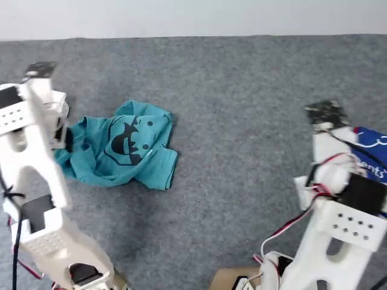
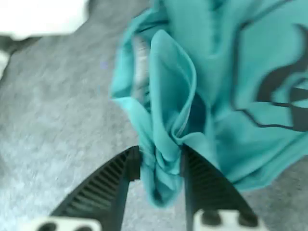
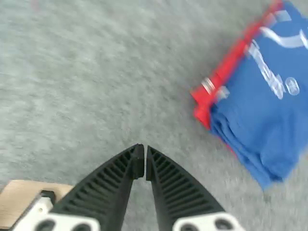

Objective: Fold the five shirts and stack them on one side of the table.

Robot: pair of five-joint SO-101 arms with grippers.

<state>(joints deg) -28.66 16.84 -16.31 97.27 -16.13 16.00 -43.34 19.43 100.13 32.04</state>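
A crumpled teal shirt [image 1: 121, 151] with a dark print lies on the grey table [image 1: 242, 90], left of centre. The left arm [image 1: 36, 157] stands over its left edge. In the left wrist view my left gripper [image 2: 160, 166] is partly open around a bunched fold of the teal shirt [image 2: 216, 96]. A folded blue shirt [image 3: 262, 106] rests on a red shirt [image 3: 211, 91] at the table's right edge, the blue shirt [image 1: 372, 154] partly hidden behind the right arm [image 1: 338, 199]. My right gripper [image 3: 142, 161] is shut and holds nothing, above bare carpet beside that stack.
A tan board [image 1: 233, 279] sits at the front edge near the right arm's base. Open grey carpet stretches between the teal shirt and the stack, and across the far side. A white shape [image 2: 43, 17] lies beyond the teal shirt.
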